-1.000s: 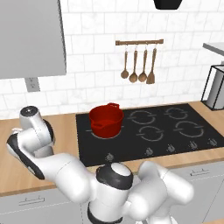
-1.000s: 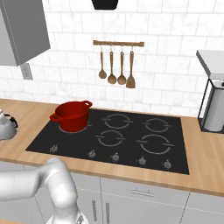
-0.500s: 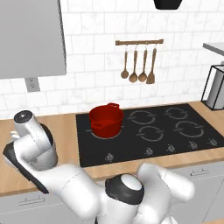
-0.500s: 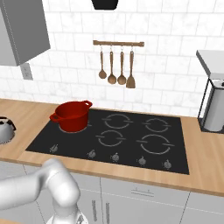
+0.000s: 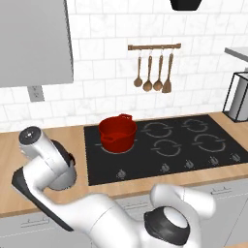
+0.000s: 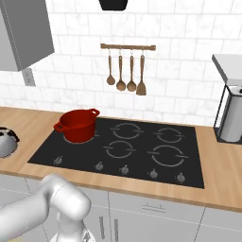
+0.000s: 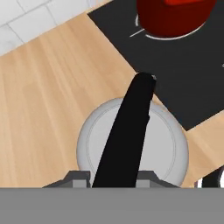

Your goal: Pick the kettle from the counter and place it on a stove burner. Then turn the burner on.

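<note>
The kettle [image 7: 171,144] is a squat silver dome held over the wood counter [image 7: 48,83], seen from straight above in the hand view. Its black arched handle [image 7: 131,122] runs up the middle of that view. My gripper [image 7: 112,178] holds it, one fingertip on each side of the handle's near end. In the right base view the kettle [image 6: 5,142] is held over the counter [image 6: 33,124] left of the black stove [image 6: 142,158]. In the left base view my arm bends low over the counter [image 5: 9,145] left of the stove [image 5: 140,160].
A red two-handled pot [image 6: 78,125] [image 5: 117,134] [image 7: 175,15] stands on the stove's back left burner. A row of knobs [image 6: 125,169] lines the stove's front edge. Wooden utensils [image 6: 126,71] hang on the wall. A grey appliance [image 6: 231,118] stands at the far right.
The arm has swung lower and farther over the counter left of the stove. The kettle has moved with it, and the pot has stayed in place.
</note>
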### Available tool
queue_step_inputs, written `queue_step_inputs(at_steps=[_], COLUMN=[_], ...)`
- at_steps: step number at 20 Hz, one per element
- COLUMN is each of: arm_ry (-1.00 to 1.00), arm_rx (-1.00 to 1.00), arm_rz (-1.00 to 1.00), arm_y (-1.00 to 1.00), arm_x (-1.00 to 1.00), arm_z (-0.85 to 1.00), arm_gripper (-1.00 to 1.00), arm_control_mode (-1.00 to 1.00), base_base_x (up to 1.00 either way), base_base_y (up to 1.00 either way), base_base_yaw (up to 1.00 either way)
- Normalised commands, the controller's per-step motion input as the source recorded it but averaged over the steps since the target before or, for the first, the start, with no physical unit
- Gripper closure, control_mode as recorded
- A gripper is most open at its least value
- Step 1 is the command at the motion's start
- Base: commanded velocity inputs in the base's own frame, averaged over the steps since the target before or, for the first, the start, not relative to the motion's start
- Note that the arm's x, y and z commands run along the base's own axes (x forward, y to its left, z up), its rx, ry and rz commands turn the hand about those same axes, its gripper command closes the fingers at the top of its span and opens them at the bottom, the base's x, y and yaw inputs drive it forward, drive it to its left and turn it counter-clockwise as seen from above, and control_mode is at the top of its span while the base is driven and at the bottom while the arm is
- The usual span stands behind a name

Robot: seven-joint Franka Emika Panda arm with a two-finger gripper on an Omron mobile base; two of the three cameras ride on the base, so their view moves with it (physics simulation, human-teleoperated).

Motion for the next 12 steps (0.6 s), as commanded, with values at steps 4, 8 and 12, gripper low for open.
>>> queue_step_inputs(at_steps=[4, 8, 12], arm_ry=[-0.04, -0.01, 0.00], arm_rx=[0.00, 0.00, 0.01], arm_rz=[-0.17, -0.18, -0.17], arm_y=[-0.72, -0.76, -0.91], arm_x=[-0.19, -0.05, 0.00], arm_z=[0.24, 0.28, 0.28], arm_gripper=[1.00, 1.00, 1.00], arm_control_mode=[-1.00, -1.00, -1.00], base_base_x=[0.00, 0.00, 0.00], base_base_y=[0.00, 0.00, 0.00], base_base_yaw=[0.00, 0.00, 0.00])
